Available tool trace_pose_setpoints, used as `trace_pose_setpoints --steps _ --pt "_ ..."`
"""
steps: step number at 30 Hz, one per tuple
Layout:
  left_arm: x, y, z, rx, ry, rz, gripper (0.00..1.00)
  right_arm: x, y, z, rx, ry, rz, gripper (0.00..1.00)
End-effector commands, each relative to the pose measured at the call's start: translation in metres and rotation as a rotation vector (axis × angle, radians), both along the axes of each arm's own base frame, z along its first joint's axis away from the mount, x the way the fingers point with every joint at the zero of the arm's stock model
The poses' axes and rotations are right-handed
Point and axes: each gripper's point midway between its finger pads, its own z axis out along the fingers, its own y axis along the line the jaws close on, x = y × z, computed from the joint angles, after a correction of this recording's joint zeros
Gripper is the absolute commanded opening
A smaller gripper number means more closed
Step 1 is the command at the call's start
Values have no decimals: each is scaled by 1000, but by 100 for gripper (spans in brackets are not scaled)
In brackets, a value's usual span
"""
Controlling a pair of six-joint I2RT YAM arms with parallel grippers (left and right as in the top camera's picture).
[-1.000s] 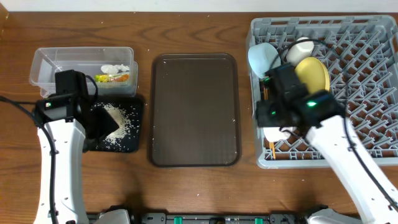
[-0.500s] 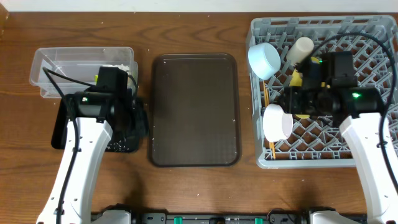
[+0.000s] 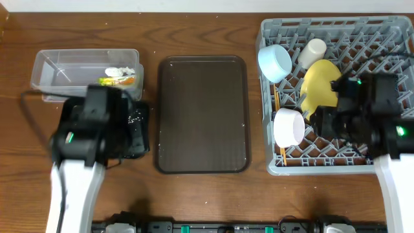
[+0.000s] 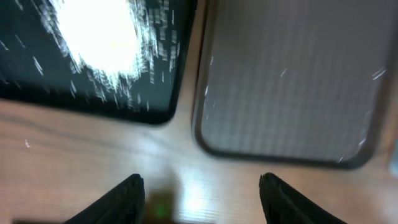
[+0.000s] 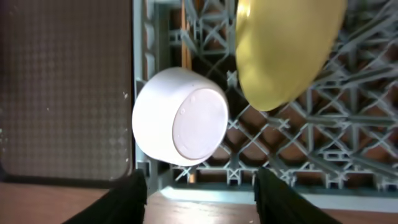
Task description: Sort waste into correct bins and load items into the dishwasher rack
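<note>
In the rack (image 3: 381, 45), yellow plate (image 3: 320, 84)

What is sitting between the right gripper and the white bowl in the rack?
Nothing visible. The right gripper is open, and the white bowl lies straight ahead of it, by the edge of the rack. The yellow plate sits off to one side, not in the path.

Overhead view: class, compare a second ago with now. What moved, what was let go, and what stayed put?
The right gripper opened and drew back rightward, leaving the yellow plate leaning in the dishwasher rack. The left gripper, open throughout, swung right over the black tray. The blue bowl, white bowl, cup, brown tray and clear tub stayed put.
</note>
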Motion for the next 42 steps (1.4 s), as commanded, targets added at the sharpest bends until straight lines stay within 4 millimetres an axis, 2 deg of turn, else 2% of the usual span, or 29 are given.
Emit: trace_pose_setpoints --steps 1,2,3,4,9,15,42 --pt "-11 6 23 23 -158 1 62 -13 -6 4 -34 -85 -8 69" --pt "-15 7 29 19 -217 3 62 -17 -6 4 -35 -116 -9 80" --pt "-20 7 33 16 -263 4 62 -20 -6 3 -35 -141 -10 96" --pt "-25 7 36 13 -310 5 62 -26 -6 2 -35 -172 -10 99" --pt "-52 9 30 3 -419 10 62 -50 -11 -3 -43 -321 -44 99" --pt "-60 10 36 -3 -478 14 62 -65 -10 0 -40 -392 -45 99" --pt "-59 10 35 -3 -475 14 62 -70 -10 -3 -39 -373 -42 99"
